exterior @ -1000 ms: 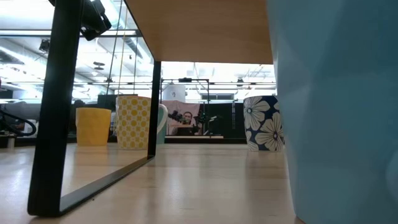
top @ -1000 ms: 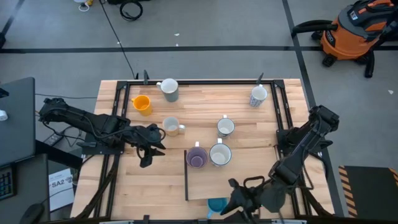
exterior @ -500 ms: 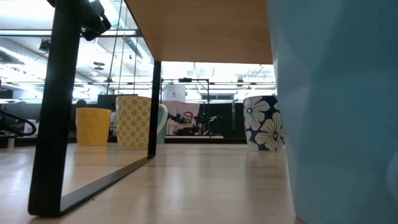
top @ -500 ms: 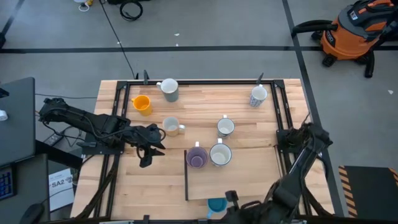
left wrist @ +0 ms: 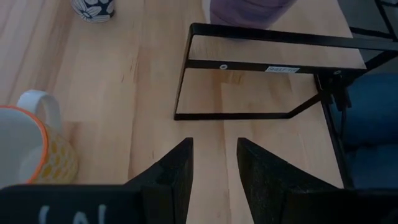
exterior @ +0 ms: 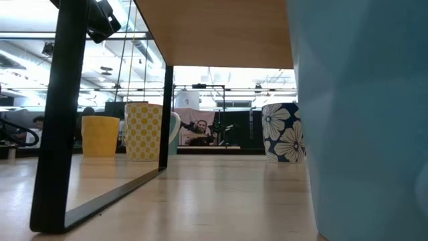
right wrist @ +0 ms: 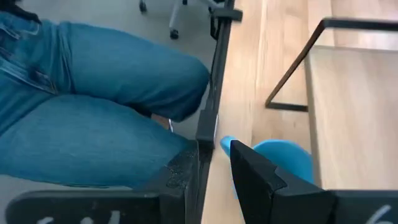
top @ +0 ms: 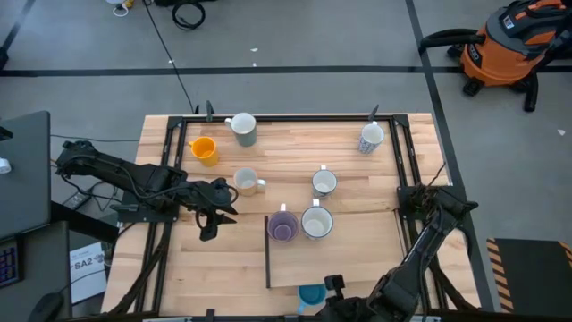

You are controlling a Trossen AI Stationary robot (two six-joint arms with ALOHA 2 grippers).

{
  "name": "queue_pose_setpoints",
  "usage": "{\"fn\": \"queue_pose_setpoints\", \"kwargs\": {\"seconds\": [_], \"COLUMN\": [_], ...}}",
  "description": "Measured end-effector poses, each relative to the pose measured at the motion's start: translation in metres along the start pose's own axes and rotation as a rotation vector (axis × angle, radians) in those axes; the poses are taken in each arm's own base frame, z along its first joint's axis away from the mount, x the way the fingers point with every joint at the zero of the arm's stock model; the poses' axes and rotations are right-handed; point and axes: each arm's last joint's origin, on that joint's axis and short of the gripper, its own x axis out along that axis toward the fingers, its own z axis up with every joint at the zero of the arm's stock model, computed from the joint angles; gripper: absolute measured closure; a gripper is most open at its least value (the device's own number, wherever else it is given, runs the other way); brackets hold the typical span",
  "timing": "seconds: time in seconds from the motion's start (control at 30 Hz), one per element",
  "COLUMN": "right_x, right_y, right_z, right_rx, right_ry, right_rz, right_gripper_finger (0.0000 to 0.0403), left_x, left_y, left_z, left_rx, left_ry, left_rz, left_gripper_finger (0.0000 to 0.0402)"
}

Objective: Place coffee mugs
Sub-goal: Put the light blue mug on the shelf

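Worktop point(top: 357, 250): pale wood, black frame rails at both sides.

Mugs: grey mug point(top: 243, 129) at far edge; orange mug point(top: 205, 150) near it, toward the left; patterned mug point(top: 371, 138) at far right. Cream mug point(top: 248, 182) and white mug point(top: 323, 182) mid-worktop. Purple mug point(top: 284, 225) and second white mug point(top: 316, 221) just beside each other. Blue mug point(top: 311, 295) at near edge.

Black stand point(top: 267, 252) near the purple mug.

Left gripper point(top: 208, 231) over bare wood, apart from the cream mug. Right arm point(top: 429, 241) folded at near right; its gripper is at the near edge.

Orange vacuum point(top: 509, 45) on floor.

Eight coffee mugs stand upright — orange point(top: 205, 149) and grey point(top: 243, 128) upper left, purple point(top: 284, 225) at centre, blue point(top: 311, 294) at bottom edge.
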Motion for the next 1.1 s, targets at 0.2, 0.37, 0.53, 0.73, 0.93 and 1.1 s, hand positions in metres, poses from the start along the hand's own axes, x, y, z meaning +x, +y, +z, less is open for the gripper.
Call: {"fn": "queue_pose_setpoints", "kwargs": {"seconds": [0.2, 0.37, 0.53, 0.73, 0.93, 1.1], "right_x": [0.018, 0.026, 0.035, 0.047, 0.054, 0.054], "right_y": [-0.002, -0.006, -0.010, -0.013, -0.013, -0.015], "right_z": [-0.009, -0.014, -0.019, -0.023, -0.027, -0.029], "right_rx": [-0.017, -0.026, -0.041, -0.045, -0.048, -0.054], "right_ry": [0.081, 0.135, 0.179, 0.218, 0.264, 0.277], "right_rz": [-0.014, -0.042, -0.076, -0.094, -0.085, -0.097], "right_gripper_finger": [0.0304, 0.0304, 0.0304, 0.0304, 0.0304, 0.0304], "left_x": [0.000, 0.000, 0.000, -0.001, -0.001, -0.001], "left_y": [-0.001, -0.003, -0.007, -0.012, -0.014, -0.014], "left_z": [0.000, -0.001, -0.002, -0.004, -0.005, -0.005], "left_rx": [0.004, 0.005, 0.019, 0.037, 0.049, 0.049], "left_ry": [0.000, 0.002, 0.005, 0.006, 0.000, 0.000], "left_rz": [-0.001, -0.009, -0.023, -0.029, -0.018, -0.018], "left_gripper_finger": [0.0271, 0.0271, 0.0271, 0.0271, 0.0271, 0.0271]}}
